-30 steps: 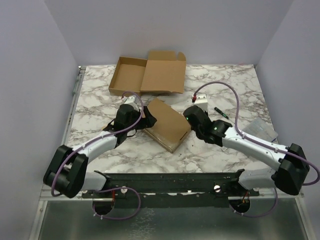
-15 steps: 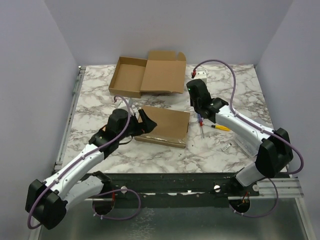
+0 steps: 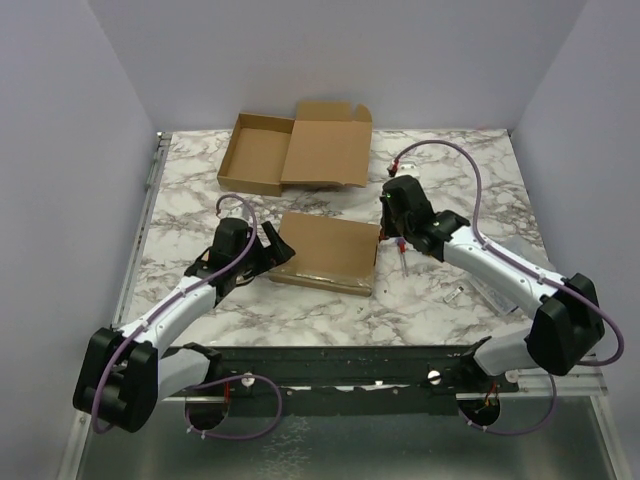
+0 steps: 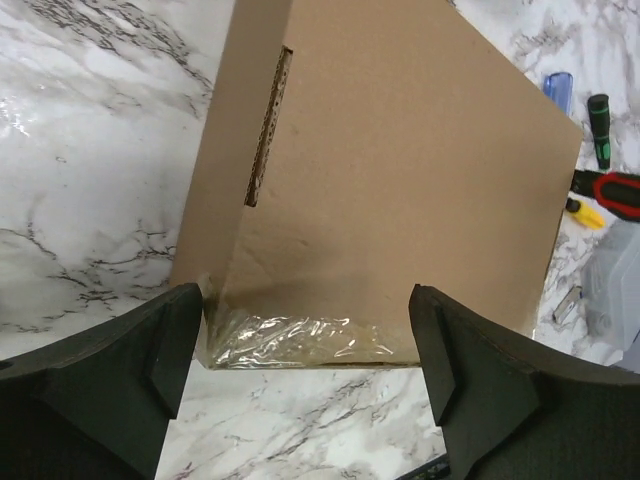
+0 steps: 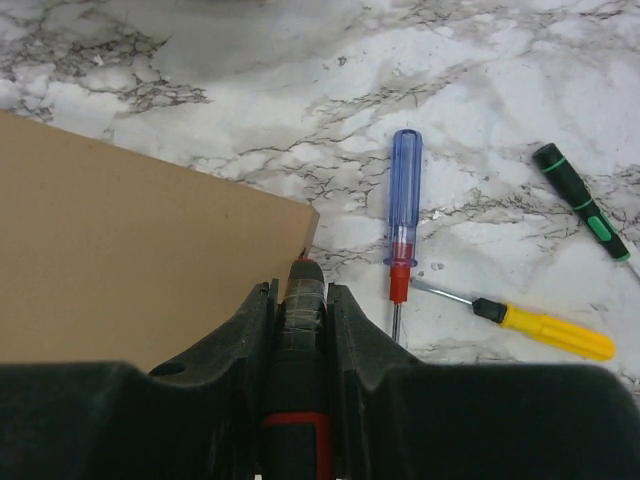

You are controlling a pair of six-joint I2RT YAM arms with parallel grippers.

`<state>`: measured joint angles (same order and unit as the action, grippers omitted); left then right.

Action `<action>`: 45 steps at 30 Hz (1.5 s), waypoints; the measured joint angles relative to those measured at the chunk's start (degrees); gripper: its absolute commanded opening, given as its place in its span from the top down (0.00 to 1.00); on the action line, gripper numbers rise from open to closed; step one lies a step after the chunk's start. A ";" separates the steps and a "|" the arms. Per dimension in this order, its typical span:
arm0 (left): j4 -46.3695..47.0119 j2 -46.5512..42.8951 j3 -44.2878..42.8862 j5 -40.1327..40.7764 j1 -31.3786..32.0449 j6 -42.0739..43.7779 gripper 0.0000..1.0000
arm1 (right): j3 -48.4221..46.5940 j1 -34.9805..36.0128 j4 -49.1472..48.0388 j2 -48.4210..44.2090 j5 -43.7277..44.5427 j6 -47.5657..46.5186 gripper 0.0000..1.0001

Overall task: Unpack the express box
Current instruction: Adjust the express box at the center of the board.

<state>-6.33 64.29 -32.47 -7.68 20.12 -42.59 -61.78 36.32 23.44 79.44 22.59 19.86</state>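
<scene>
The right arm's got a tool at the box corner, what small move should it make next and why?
Probably ease the tool tip along the closed box edge toward the tape. The right gripper is shut on the tool, its tip at the box's corner, and clear tape seals the end facing the open left gripper.

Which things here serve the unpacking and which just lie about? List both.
For the job: taped box; red-banded dark tool, held by the right gripper at that box's corner; left gripper, open at its taped end.

Lying about: opened box at the back; blue-handled screwdriver; yellow-handled screwdriver; green-and-black screwdriver.
</scene>
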 measured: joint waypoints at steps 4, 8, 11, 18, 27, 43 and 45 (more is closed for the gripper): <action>4.28 -2.45 4.17 -1.05 2.93 -2.32 0.09 | -2.34 -0.15 -0.85 4.57 -1.49 -0.44 1.00; 7.98 -6.47 9.03 1.55 12.92 -7.10 0.09 | -10.54 -1.05 -2.80 12.48 -1.14 -2.99 1.00; 10.58 -8.20 11.67 3.98 22.69 -11.82 0.09 | -16.76 -1.01 -5.29 17.79 -2.01 -4.39 1.00; 8.72 -14.40 13.22 7.74 32.59 -17.66 0.08 | -23.63 0.22 -6.08 22.14 0.61 -7.96 1.00; 2.34 -26.43 9.22 8.74 32.72 -9.29 0.01 | -15.56 -1.09 -1.79 8.44 7.76 -7.67 1.00; -3.48 11.37 -16.65 10.10 5.77 8.92 0.03 | 5.38 -1.14 2.73 -6.62 -1.81 10.03 1.00; -2.64 13.27 -14.51 8.04 5.79 8.94 0.03 | 5.27 -1.14 1.55 -6.05 -2.89 10.40 1.00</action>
<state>-8.97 77.56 -46.98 0.36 25.91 -33.65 -56.51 35.18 24.99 73.38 19.70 30.26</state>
